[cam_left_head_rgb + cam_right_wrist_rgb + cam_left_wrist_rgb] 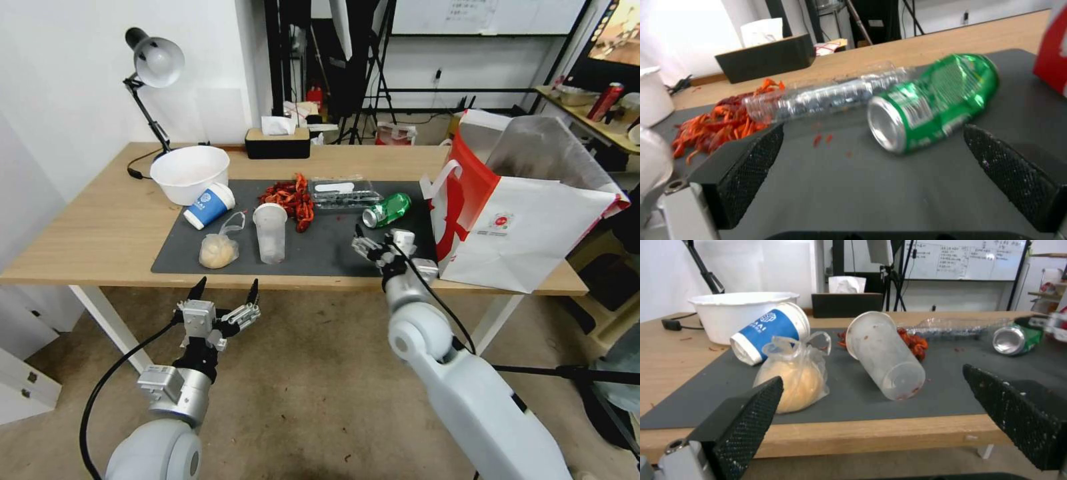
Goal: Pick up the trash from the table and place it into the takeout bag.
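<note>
Green can [387,210] between clear tray [343,193] and takeout bag [527,213], right gripper [379,245] near.

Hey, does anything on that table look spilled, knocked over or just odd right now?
Yes. A green can lies on its side on the dark mat, looking dented. A blue-and-white paper cup has tipped over against the white bowl. Red food scraps sit loose on the mat.

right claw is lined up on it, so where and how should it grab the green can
Grip the green can across the middle of its round body, coming in low from the table's front edge. It lies on its side on the dark mat with its silver end toward the right claw, whose open fingers are just short of it. The takeout bag stands close beside, so avoid that side.
</note>
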